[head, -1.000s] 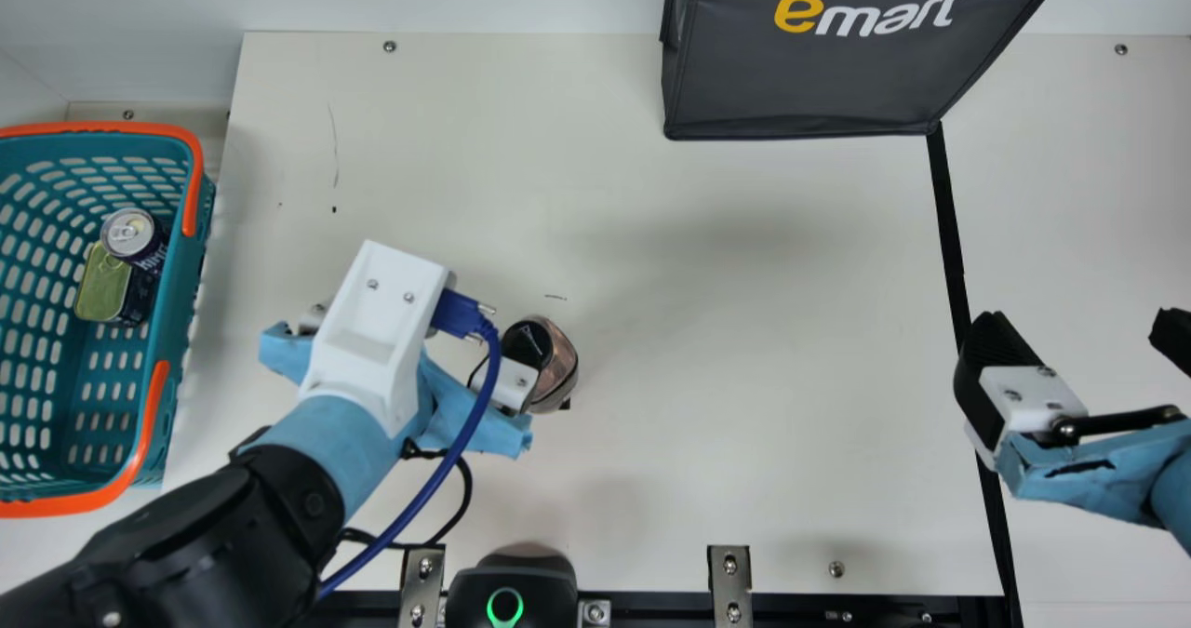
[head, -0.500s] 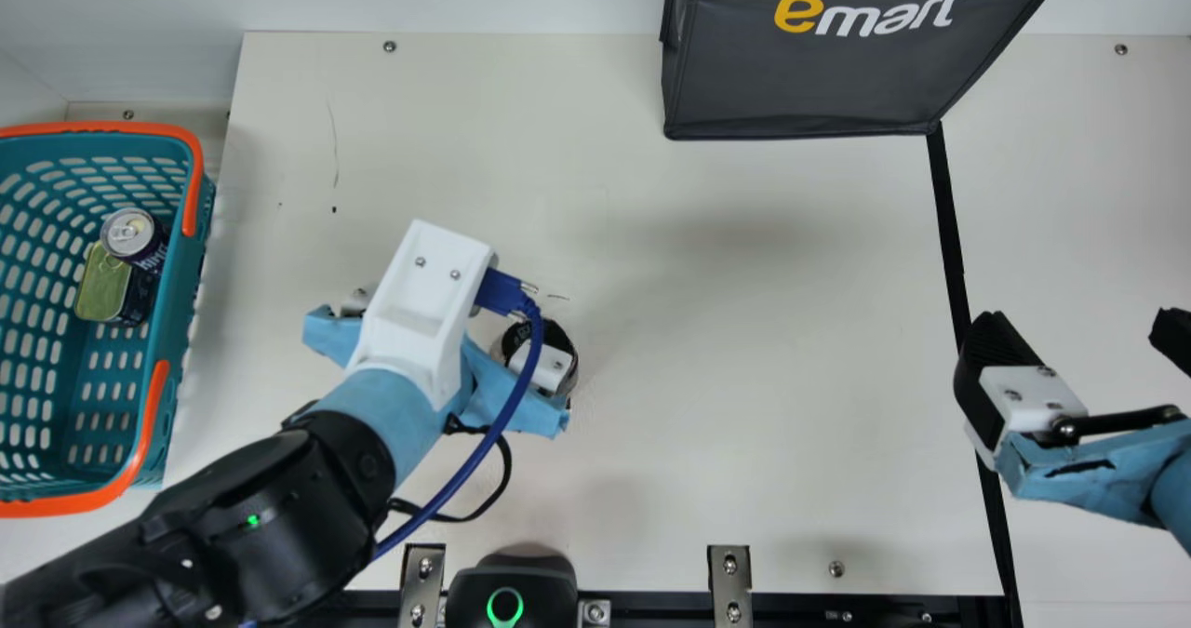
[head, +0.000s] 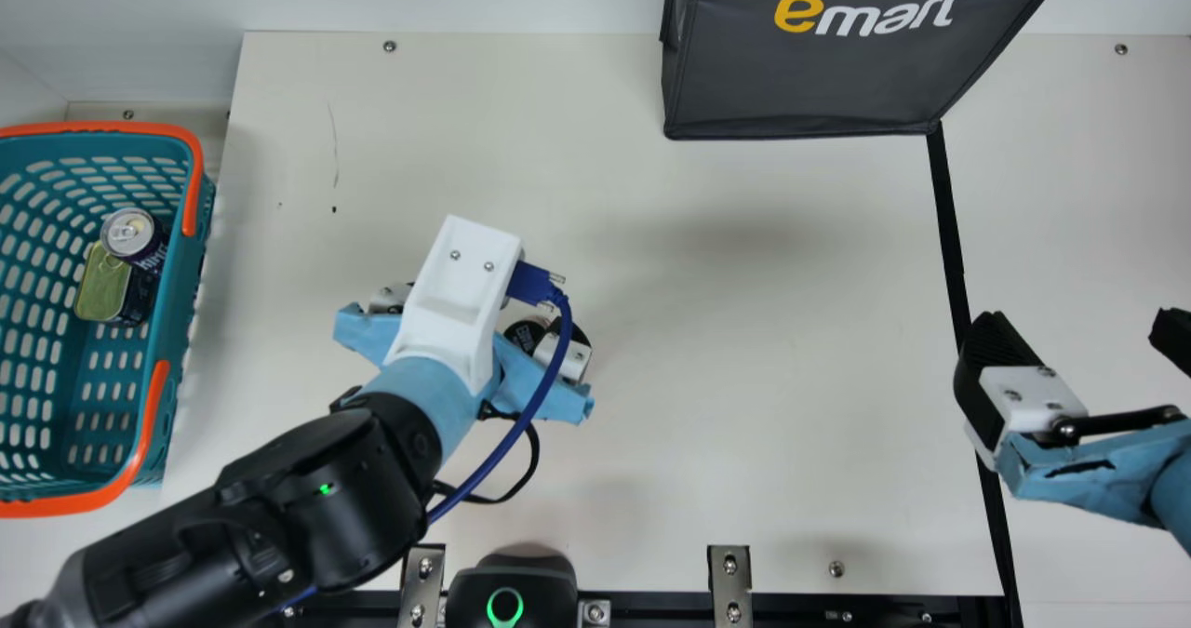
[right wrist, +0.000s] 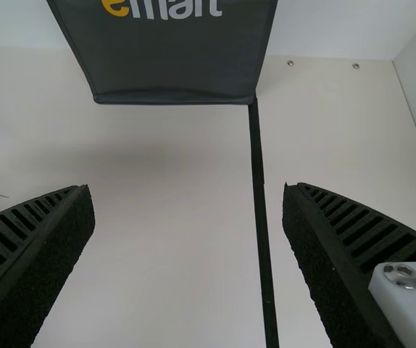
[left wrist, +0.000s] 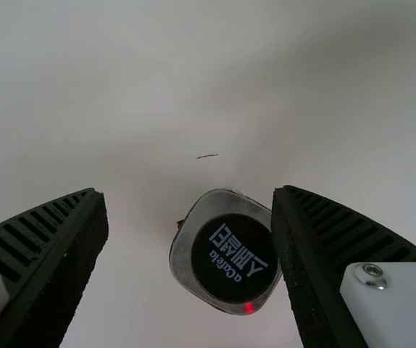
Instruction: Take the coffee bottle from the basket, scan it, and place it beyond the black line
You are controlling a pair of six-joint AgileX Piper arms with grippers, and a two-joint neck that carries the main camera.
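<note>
One finger (left wrist: pixel 74 243) of the left tool (head: pixel 462 307) leaves room beside the coffee bottle (left wrist: pixel 226 254).

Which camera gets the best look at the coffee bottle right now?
The left wrist view: it looks down on the coffee bottle and its black lettered cap. In the main view, the left gripper partly covers it.

The left gripper (head: pixel 475 316) swings farther from the basket (head: pixel 166 405) and nearer the black line (head: pixel 951 237), its blue cable (head: pixel 544 395) now hiding, in the main view, a small tabletop mark (left wrist: pixel 207 156) visible moments earlier.
</note>
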